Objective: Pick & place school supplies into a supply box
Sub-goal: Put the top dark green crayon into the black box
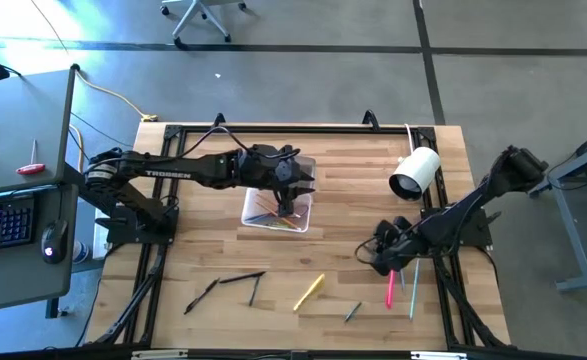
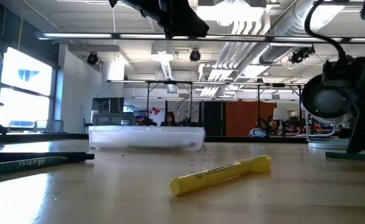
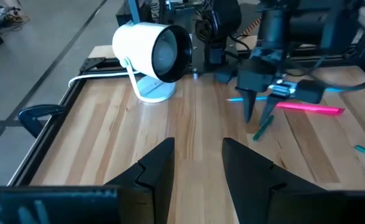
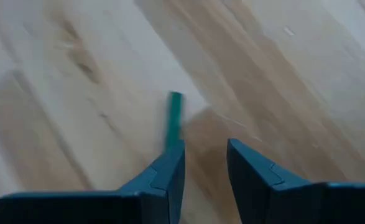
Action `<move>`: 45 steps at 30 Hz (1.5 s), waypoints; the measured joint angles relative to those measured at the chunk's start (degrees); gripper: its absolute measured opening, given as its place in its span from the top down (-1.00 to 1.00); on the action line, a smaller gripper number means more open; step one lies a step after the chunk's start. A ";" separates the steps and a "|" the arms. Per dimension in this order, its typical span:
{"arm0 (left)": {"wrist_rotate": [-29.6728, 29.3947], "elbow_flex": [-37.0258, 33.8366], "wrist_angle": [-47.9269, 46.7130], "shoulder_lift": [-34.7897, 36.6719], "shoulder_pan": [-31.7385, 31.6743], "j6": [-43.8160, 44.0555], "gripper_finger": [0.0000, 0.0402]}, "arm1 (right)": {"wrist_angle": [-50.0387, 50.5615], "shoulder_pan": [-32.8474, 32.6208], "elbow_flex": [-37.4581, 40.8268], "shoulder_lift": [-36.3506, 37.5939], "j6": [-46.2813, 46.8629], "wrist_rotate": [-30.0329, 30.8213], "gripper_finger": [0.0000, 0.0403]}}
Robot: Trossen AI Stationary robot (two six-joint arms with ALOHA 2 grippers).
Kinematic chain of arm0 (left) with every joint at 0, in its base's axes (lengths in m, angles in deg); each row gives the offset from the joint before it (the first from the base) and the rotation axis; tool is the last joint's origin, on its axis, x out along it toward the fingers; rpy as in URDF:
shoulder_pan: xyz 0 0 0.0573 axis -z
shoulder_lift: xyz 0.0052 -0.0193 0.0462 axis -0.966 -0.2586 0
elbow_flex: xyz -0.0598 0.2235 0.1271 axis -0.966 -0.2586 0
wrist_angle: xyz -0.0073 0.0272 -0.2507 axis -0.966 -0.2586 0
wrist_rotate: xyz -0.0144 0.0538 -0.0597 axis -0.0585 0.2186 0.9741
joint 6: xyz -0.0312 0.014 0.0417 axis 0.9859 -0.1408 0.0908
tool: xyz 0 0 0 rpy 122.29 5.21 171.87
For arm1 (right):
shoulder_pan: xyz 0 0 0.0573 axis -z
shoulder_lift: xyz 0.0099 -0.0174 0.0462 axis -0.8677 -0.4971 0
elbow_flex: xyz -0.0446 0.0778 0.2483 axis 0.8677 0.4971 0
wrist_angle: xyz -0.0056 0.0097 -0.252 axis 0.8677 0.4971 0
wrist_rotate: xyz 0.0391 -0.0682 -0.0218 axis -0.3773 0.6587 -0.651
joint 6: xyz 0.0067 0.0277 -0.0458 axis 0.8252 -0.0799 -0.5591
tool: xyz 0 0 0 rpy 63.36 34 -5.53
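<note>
While the box already has a few pens in it, we'd say we're mid-run: plenty of supplies are lying loose, and the step in hand looks like the right arm going for another pick.

Nearest the front edge of the tabletop (image 1: 203, 255) we've got the black pens (image 1: 241, 277), the yellow marker (image 1: 309, 291) and a small green pencil (image 1: 353, 312). All of them lie flat, apart from each other and well away from either arm.

A bit further back on the right, the right tool (image 1: 385, 255) is down low, with a pink marker (image 1: 390, 288) and a light blue pen (image 1: 413, 295) just beside it. Its fingers (image 4: 170, 165) are apart with nothing between them. In its own wrist view, a green pen (image 4: 173, 118) pokes out just past one fingertip, off to one side of the gap. So our guess for the next move: nudge sideways until the pen sits between the fingers, drop, then squeeze. Thin stuff lying flat is fiddly, so it needs to be dead centre.

Further back in the middle, the left arm reaches out over the clear box (image 1: 278, 212), its left tool (image 1: 291, 190) hanging high above it. Its fingers (image 3: 157, 165) are spread and empty.

The white lamp (image 1: 415, 172) stands at the back right.
</note>
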 joint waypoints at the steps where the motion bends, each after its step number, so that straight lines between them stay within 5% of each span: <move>1: -0.02 0.00 0.02 0.00 0.00 -0.07 0.15 | -0.66 0.42 0.56 -0.21 -0.07 -0.47 0.51; 19: -0.03 -0.02 -0.39 0.00 0.00 -0.77 0.15 | -13.87 0.94 0.88 -0.25 -7.01 -3.46 0.51; 31: 0.04 -0.02 -0.48 0.00 0.00 -0.10 0.15 | -22.43 0.35 0.83 -8.52 -13.02 -1.71 0.51; 41: 0.13 -0.02 -0.50 -0.02 0.00 0.12 0.15 | -21.85 -2.34 -3.23 -22.18 -22.67 12.34 0.51; 45: 0.13 -0.02 -0.68 -0.02 0.00 3.20 0.15 | -23.48 -2.12 -3.37 -24.63 -22.64 12.41 0.61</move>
